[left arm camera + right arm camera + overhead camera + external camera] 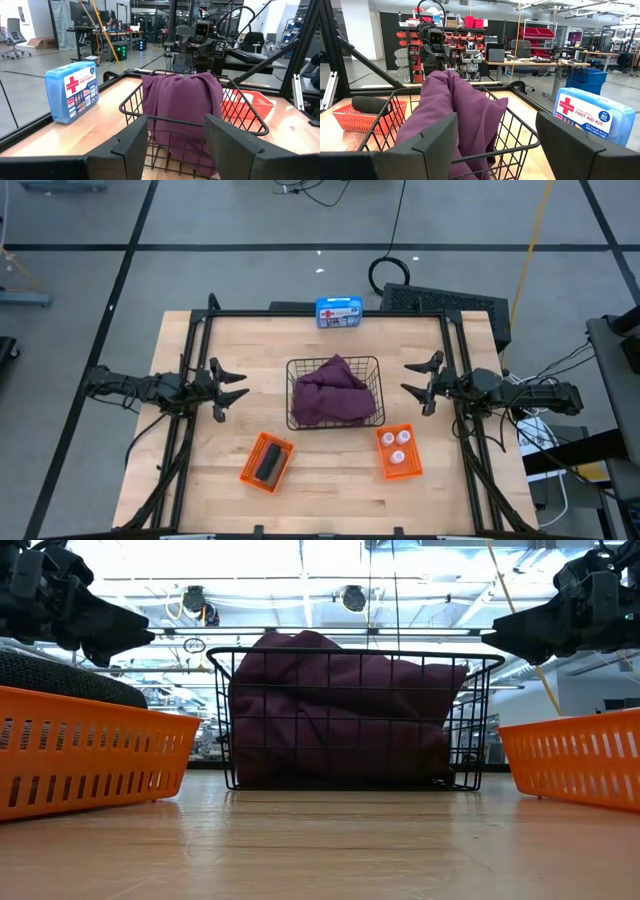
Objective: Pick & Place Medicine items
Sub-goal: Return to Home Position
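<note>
Between my two pairs of jaws stands the black wire basket [291,405]. The maroon pouch [335,390] lies bunched inside it, its top fold rising above the rim. It looks soft, light and limp. I judge it best pinched at that raised fold, since it would sag from any hold.

Ahead of my right gripper [412,378] and off to one side, the right orange basket [381,458] holds three white bottles [397,458]. They look small, rigid and smooth, likely to roll or slip, so they are best taken across the body.

Mirrored off my left gripper [232,384], the left orange basket [247,467] holds the dark-grey piece [268,463]. It is short, and I would clamp it across its narrow width.

Both pairs of jaws stand part open and hold nothing.

Farthest out, beyond the wire basket at the table's [200,480] far edge, a blue box [339,312] bears a red cross. It reads "FIRST AID KIT", with "80" in a circle.
</note>
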